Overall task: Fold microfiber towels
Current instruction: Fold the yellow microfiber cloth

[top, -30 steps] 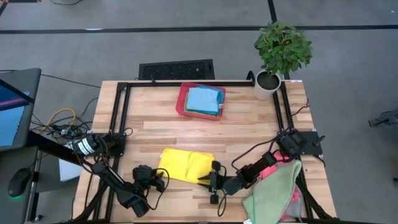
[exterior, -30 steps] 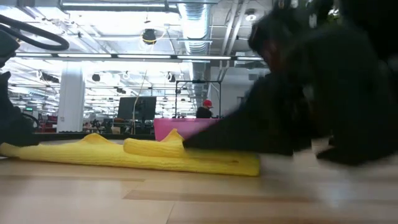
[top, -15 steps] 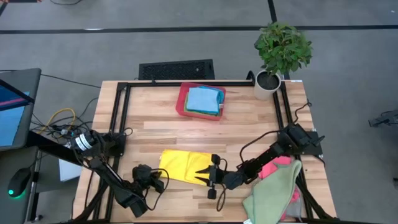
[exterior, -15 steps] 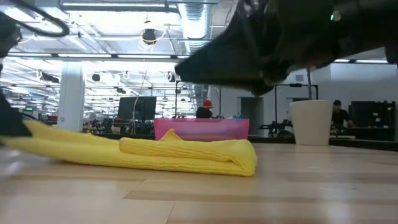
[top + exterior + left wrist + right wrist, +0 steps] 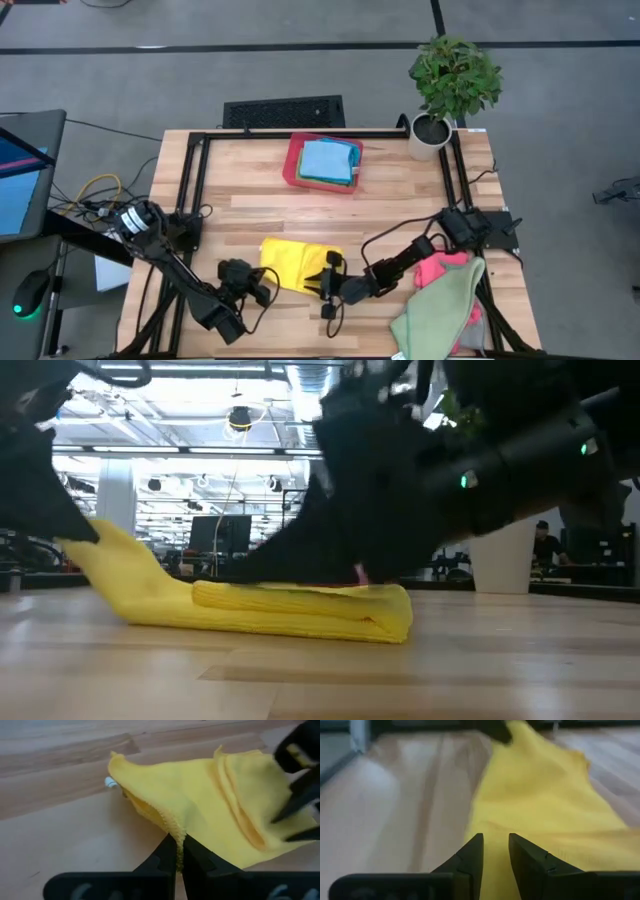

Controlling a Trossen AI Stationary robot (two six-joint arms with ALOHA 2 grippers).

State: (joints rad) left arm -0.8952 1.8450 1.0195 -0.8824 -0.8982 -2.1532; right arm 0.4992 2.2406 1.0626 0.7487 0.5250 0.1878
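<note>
Light wood plank desk (image 5: 250, 190) with a black frame around it, standing on grey floor. Potted plant (image 5: 452, 85) at the far right corner. Low view looks into a big hall with ceiling lights, pipes and monitors; a person (image 5: 548, 545) stands far back on the right.

Red tray (image 5: 291, 165) at the far middle of the desk holds a stack of folded towels, light blue one (image 5: 327, 160) on top.

Loose pile at the near right edge: green towel (image 5: 440, 310) over a pink towel (image 5: 438, 268).

Yellow towel (image 5: 297, 264) lies near the front centre, partly folded. In the low view its left end is lifted off the wood while the folded right part lies flat.

Left end effector (image 5: 179, 854) sits at the towel's left edge, fingers pressed together pinching the yellow towel's hem. Right end effector (image 5: 495, 851) is over the towel's right side, fingers spread a little with yellow cloth showing between them; no grip visible.
</note>
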